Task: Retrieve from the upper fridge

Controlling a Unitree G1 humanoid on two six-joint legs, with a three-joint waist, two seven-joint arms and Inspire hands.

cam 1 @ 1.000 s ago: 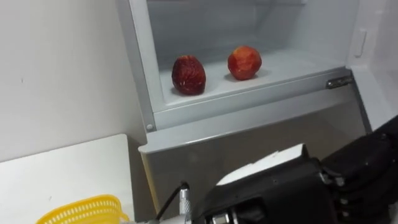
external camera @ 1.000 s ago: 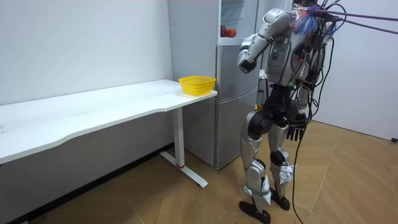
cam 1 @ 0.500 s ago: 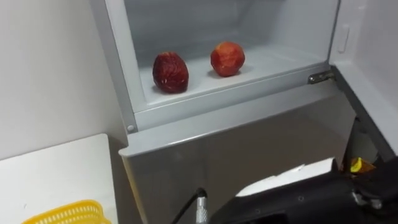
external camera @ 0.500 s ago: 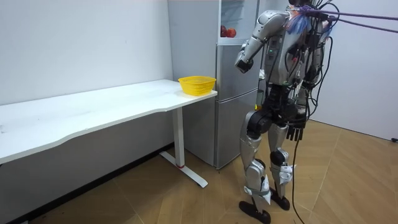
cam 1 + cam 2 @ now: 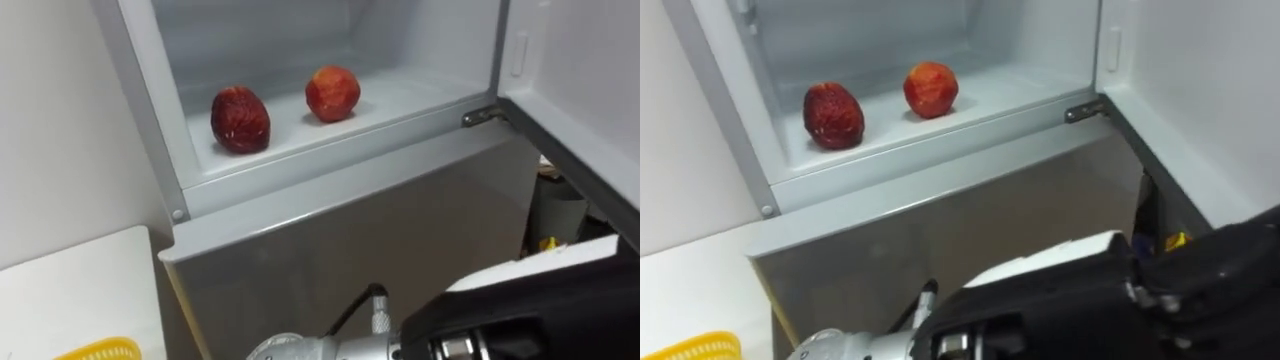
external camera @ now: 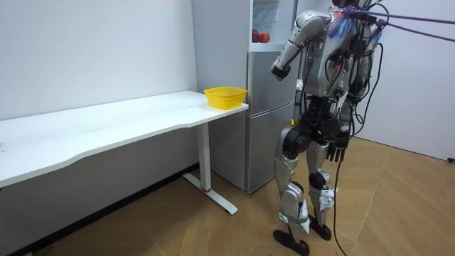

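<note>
**Fruit Not Yet Taken**

How far the left hand (image 5: 1090,300) was open could not be told. It had been stretched closer to the upper fridge (image 5: 135,90). The dark red fruit (image 5: 240,119) and the lighter red fruit (image 5: 332,93) were left on the shelf (image 5: 420,92), so grabbing was likely next. The right hand (image 6: 338,151) was hung by the hip.

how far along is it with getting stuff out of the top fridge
Done: the fridge door stands open, robot before it. In hand: the left hand hovers below the shelf; the right hand hangs idle. Left: the darker fruit and lighter fruit both lie on that shelf, neither grasped.
</note>
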